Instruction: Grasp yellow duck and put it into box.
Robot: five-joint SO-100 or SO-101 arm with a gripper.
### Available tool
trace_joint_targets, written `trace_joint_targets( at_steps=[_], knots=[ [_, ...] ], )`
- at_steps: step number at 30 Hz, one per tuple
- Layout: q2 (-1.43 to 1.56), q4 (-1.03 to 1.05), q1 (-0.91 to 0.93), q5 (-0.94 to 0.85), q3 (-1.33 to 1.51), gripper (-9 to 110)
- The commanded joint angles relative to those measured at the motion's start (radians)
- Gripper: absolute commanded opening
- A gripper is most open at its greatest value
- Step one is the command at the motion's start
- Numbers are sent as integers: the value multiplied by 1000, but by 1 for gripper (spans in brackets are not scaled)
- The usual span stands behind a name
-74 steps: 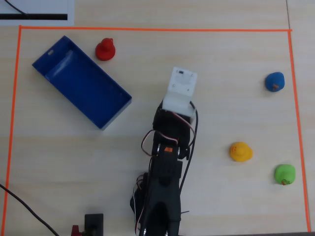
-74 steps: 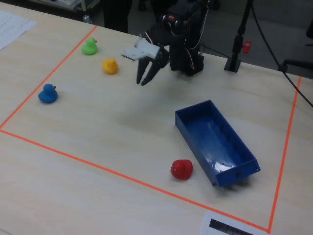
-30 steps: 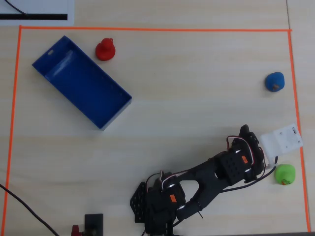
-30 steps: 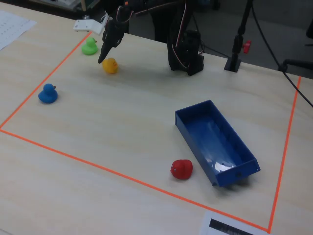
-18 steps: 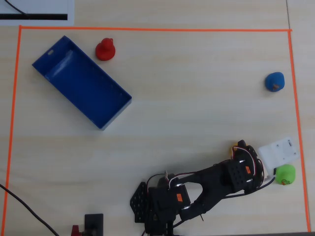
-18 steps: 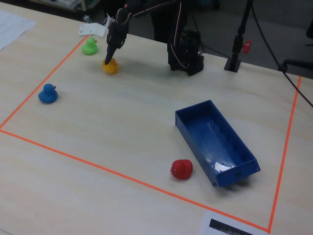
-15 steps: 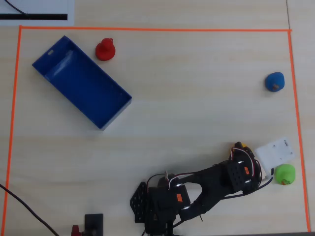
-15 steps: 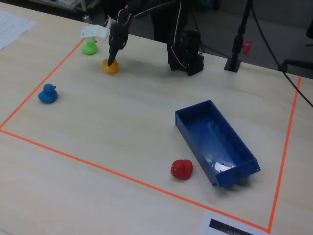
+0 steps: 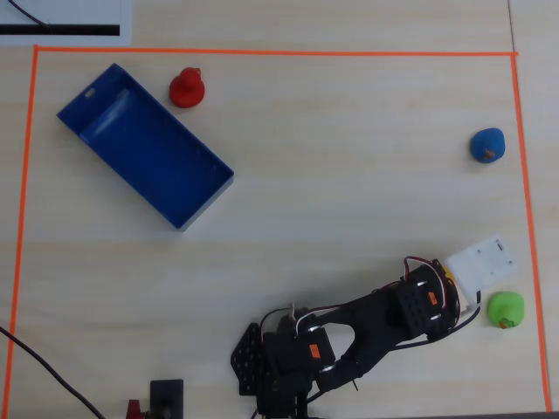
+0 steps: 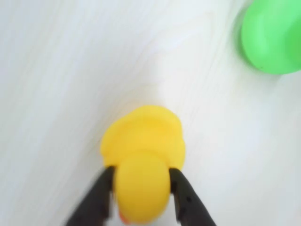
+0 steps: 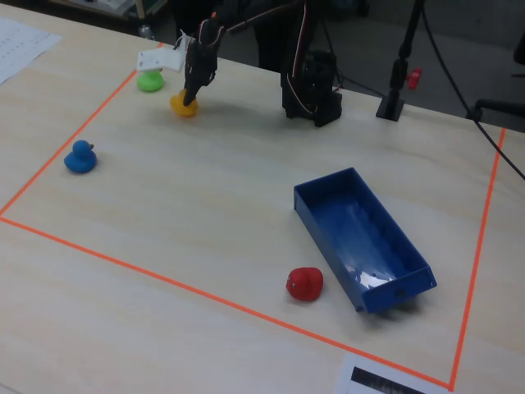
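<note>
The yellow duck (image 10: pixel 143 155) fills the lower middle of the wrist view, resting on the pale wooden table. My gripper (image 10: pixel 141 174) has its two black fingers pressed against both sides of the duck's head, shut on it. In the fixed view the duck (image 11: pixel 180 105) sits at the far left with the gripper (image 11: pixel 190 97) coming down onto it. The arm (image 9: pixel 419 305) hides the duck in the overhead view. The blue box (image 9: pixel 205 196) lies far off at the upper left there, and at the lower right in the fixed view (image 11: pixel 324 246).
A green duck (image 9: pixel 505 309) sits close beside the grasp, at the upper right of the wrist view (image 10: pixel 273 37). A blue duck (image 9: pixel 486 145) stands further along the right side. A red duck (image 9: pixel 186 88) is next to the box. Orange tape (image 9: pixel 262 52) borders the area.
The arm swung from the centre over to the yellow duck, lowered, and the fingers closed on the duck's head. The duck shifted slightly.
</note>
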Motion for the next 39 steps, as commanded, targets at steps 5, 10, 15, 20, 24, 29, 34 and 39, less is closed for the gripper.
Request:
trace_joint_targets(
  at_steps=[5,10,15,20,24,29,34,39],
  knots=[
    [54,44,-12,5,-28,0],
    [115,120,-81,87,-72,0],
    [267,334,-325,255,-149,0],
    [439,531,-641,365,-207,0],
    [545,664,-905,407,-219,0],
    [534,767,-1236,497,-308,0],
    [442,701,-1511,525,-385,0],
    [172,641,-1684,588,-606,0]
  ],
)
